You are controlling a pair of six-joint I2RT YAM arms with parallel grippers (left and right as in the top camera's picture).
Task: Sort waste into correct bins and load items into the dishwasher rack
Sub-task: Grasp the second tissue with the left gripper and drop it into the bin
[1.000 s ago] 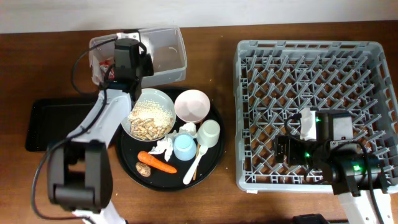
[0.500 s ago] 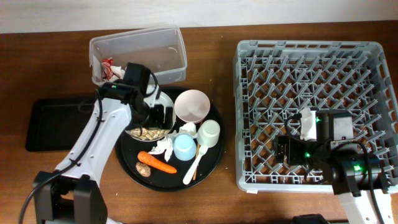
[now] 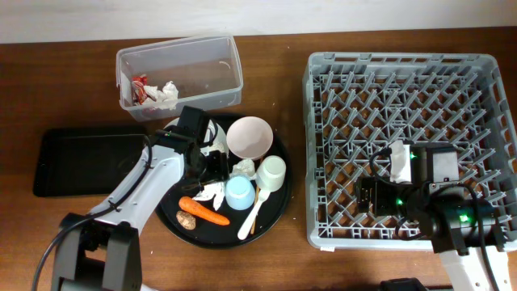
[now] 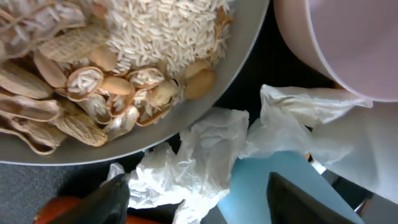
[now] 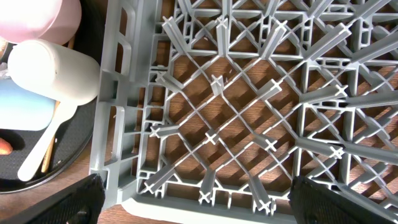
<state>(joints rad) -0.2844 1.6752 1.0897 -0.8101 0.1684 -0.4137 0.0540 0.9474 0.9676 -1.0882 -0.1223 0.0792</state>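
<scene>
My left gripper (image 3: 213, 162) (image 4: 199, 211) is open and empty, low over the round black tray (image 3: 279, 212). A crumpled white tissue (image 4: 186, 163) (image 3: 212, 192) lies between its fingers, next to a blue cup (image 4: 273, 186) (image 3: 238, 191). The plate of rice and peanut shells (image 4: 124, 74) is just behind it. A pink bowl (image 3: 249, 136), a pale green cup (image 3: 272, 172), a white spoon (image 3: 254, 213) and a carrot (image 3: 207, 212) also sit on the tray. My right gripper (image 3: 378, 196) (image 5: 199, 211) is open and empty over the front left of the grey dishwasher rack (image 3: 404, 73) (image 5: 124, 124).
A clear plastic bin (image 3: 218, 77) at the back left holds a red wrapper (image 3: 141, 87) and a crumpled tissue (image 3: 167, 91). A flat black tray (image 3: 77, 158) lies at the left. A second tissue (image 3: 245, 166) and a brown nut (image 3: 187, 221) lie on the round tray.
My left arm has moved from over the clear bin down to the round tray. A crumpled tissue now shows in the bin. The right arm has not moved.
</scene>
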